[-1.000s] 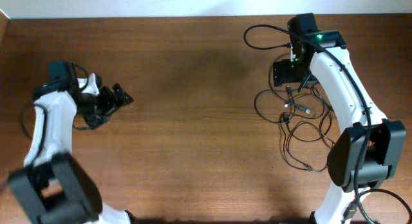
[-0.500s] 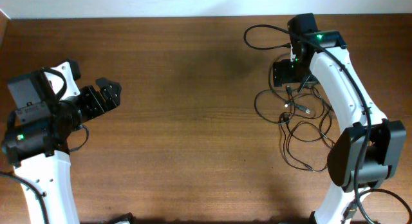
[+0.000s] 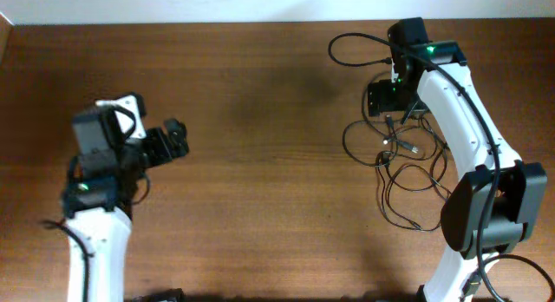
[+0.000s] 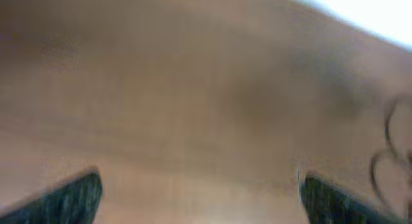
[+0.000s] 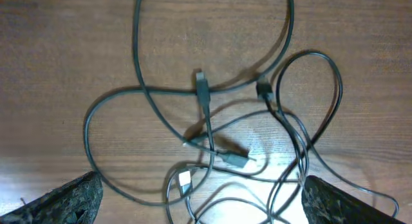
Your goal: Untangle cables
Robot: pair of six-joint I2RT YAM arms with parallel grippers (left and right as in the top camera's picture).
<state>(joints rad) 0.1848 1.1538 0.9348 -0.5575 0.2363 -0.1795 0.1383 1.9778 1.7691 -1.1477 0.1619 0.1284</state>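
Right claw (image 3: 388, 111) first: it hangs over the far right part of the tabletop (image 3: 260, 206), spread wide and gripping nothing. Looking down through the right wrist camera, I've got the cables (image 5: 212, 140) right below me, a loose tangle of thin black cords lying on the wood, crossing one another, with loops fanning out to both sides. One dark plug (image 5: 201, 89) points up near the middle of the knot. A second dark plug (image 5: 262, 90) sits just to its right. Lower down there's a silver-tipped plug (image 5: 238, 159) and a white-tipped end (image 5: 185, 180), cords running around them. My fingertips (image 5: 71, 198) show only at the bottom corners of that view, well apart, and no cord is caught between them.

From overhead, the whole tangle runs from under my right claw back toward that arm's base, all of it on the right side of the tabletop.

Now the left claw (image 3: 176, 139): it's over on the left side, well apart from the cables, also wide open and empty, pointing across toward the right. Its wrist view is blurred. I make out brown wood, my fingers (image 4: 71, 198) at the lower corners, and a faint dark loop or two at the right edge.
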